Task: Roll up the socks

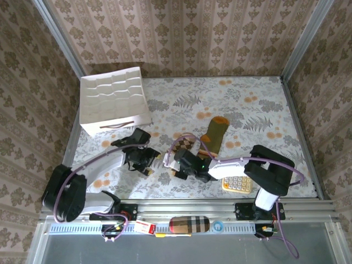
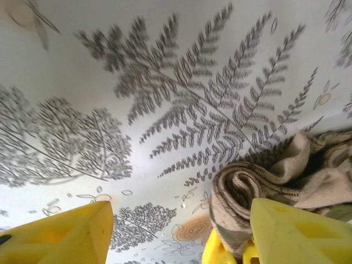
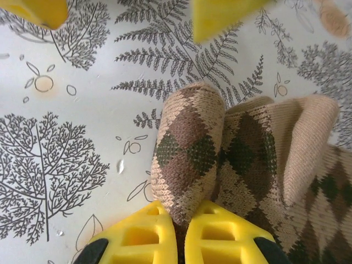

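Observation:
The tan-and-brown argyle sock (image 3: 190,148) lies on the patterned tablecloth, its near end rolled into a tight coil (image 2: 236,192). My right gripper (image 3: 181,220) is shut on that rolled end, both yellow fingers pinching it. In the top view the right gripper (image 1: 177,163) sits at the sock's (image 1: 185,144) near end. My left gripper (image 2: 181,225) stands open, facing the roll, its right finger (image 2: 302,231) beside the coil. In the top view the left gripper (image 1: 149,163) is just left of the roll. The olive sock with an orange toe (image 1: 214,132) lies flat to the right.
A white box (image 1: 113,102) stands at the back left. A calculator (image 1: 237,183) lies near the front edge under the right arm. A beige plaid case (image 1: 190,224) rests on the front rail. Bare tablecloth (image 1: 258,110) stretches to the back right.

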Robot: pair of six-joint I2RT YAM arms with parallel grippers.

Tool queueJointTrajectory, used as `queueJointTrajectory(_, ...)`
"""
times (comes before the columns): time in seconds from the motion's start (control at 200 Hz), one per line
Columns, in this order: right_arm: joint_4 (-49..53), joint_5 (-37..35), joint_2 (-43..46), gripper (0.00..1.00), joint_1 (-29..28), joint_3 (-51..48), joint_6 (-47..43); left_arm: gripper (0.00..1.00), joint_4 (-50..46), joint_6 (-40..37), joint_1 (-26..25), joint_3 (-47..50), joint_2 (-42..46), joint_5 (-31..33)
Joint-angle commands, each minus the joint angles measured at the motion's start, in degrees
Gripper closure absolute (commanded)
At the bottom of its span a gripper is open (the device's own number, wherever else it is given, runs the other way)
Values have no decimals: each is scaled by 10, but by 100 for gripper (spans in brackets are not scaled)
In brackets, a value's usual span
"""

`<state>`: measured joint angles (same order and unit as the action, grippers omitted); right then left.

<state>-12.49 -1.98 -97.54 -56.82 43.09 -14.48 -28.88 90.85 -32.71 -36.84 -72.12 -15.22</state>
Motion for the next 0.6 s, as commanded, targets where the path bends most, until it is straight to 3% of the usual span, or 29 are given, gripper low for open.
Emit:
queueJointTrajectory(0.0, 109, 173, -32, 100, 48, -15, 65, 31, 38, -21, 16, 25, 37, 29)
queueJointTrajectory(0.185, 126, 282, -67, 100, 119, 2, 107, 36, 115, -37, 12, 57, 59, 8)
queueJointTrajectory(0.33, 179, 323, -103, 100, 155, 42, 120, 42, 202, -13, -21, 81, 49, 4)
queueJointTrajectory(0.595, 231, 378, -153, 100, 202, 83, 138, 42, 271, -7, -54, 70, -20, 1)
